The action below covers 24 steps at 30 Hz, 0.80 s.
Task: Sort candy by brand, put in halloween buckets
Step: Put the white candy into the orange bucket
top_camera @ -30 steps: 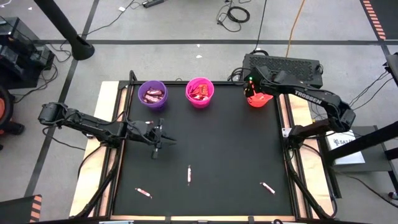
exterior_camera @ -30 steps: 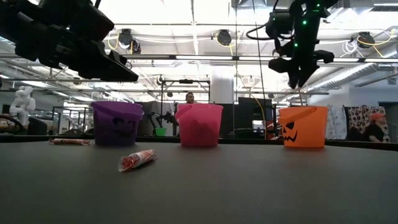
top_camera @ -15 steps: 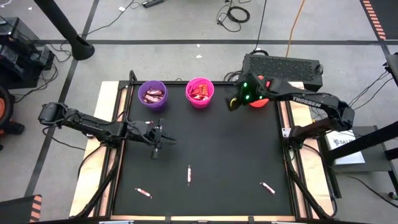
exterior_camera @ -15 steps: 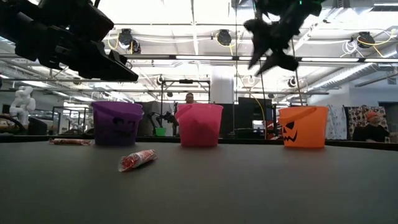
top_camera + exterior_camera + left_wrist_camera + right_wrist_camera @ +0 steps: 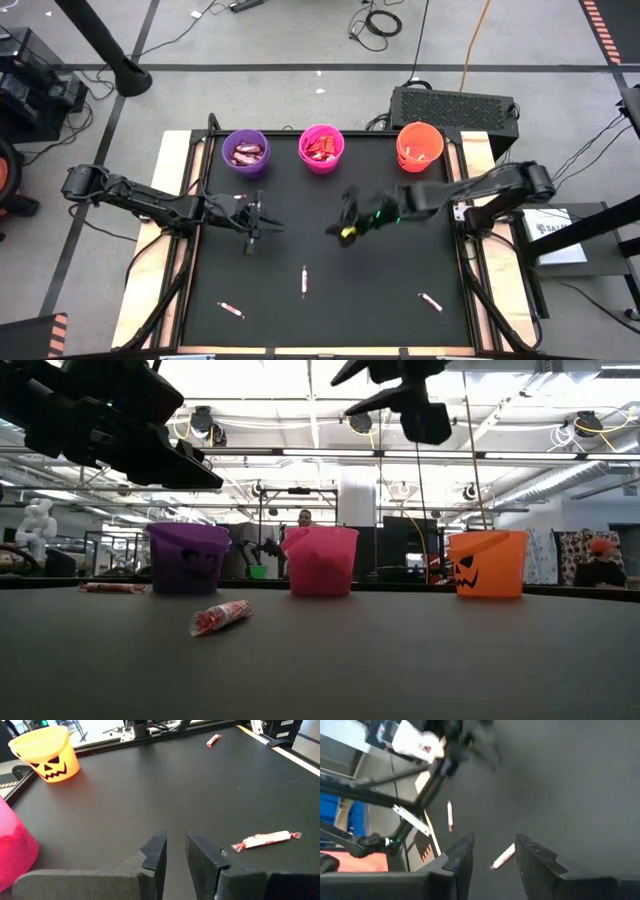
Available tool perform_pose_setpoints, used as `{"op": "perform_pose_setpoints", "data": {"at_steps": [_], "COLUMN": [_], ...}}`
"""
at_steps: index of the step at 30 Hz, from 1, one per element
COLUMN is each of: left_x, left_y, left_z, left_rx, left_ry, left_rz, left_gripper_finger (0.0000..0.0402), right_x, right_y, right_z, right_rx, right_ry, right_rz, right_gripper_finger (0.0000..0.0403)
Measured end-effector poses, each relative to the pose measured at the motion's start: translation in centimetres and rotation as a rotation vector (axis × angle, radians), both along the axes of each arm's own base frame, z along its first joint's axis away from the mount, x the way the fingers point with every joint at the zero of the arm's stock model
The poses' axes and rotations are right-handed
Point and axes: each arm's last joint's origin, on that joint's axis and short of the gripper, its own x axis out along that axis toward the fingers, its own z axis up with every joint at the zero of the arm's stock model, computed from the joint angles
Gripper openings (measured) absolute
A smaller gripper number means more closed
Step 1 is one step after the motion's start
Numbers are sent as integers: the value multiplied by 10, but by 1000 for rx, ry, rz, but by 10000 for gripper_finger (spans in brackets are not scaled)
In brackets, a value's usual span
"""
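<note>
I am judging the sorting as mostly done: the purple bucket (image 5: 245, 152) is holding dark maroon-pink sweets and the magenta pink bucket (image 5: 321, 147) is holding red-orange ones, both standing in a row with the orange bucket (image 5: 419, 146) along the far edge of the counter (image 5: 330, 260), where I cannot make out what the orange one is holding

Three pale stick candies are lying loose on the near half of the counter, so those are what I am counting as left: one near the middle (image 5: 304, 281), one toward the near left corner (image 5: 231, 310) and one toward the near right corner (image 5: 430, 301), all well apart from each other and from the buckets

My right gripper (image 5: 347, 222) is hanging over the middle of the counter, between the bucket row and the middle candy; its fingers (image 5: 536, 855) are standing apart with nothing between them, and the wrist view is showing two of the sticks on the counter beyond it

My left gripper (image 5: 252, 226) is waiting by the left side of the counter, below the purple bucket, its fingers (image 5: 156, 851) parted by a narrow gap and gripping nothing

As I am reading it, three pickups are remaining, and the middle stick is looking like the nearest for my right arm
</note>
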Motion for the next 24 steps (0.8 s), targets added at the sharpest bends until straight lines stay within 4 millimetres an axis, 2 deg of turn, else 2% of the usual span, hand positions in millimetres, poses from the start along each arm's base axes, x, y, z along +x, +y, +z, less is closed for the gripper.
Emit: {"op": "perform_pose_setpoints", "data": {"at_steps": [4,9,13,17,24], "left_x": [0,0,0,0,0], "left_y": [0,0,0,0,0], "left_z": [0,0,0,0,-1], "left_rx": [-2,-2,-2,-1,-1], "left_ry": [0,3,3,5,12], "left_rz": [0,1,1,1,1], "left_gripper_finger": [79,79,79,79,79], "right_x": [19,52,81,103,130], "right_y": [31,60,76,93,124], "right_z": [-21,-34,-50,-75,-105], "right_rx": [36,-24,-129,-266,-365], "right_ry": [79,103,197,309,331], "right_rz": [42,94,142,132,123], "right_gripper_finger": [135,135,135,135,134]}}
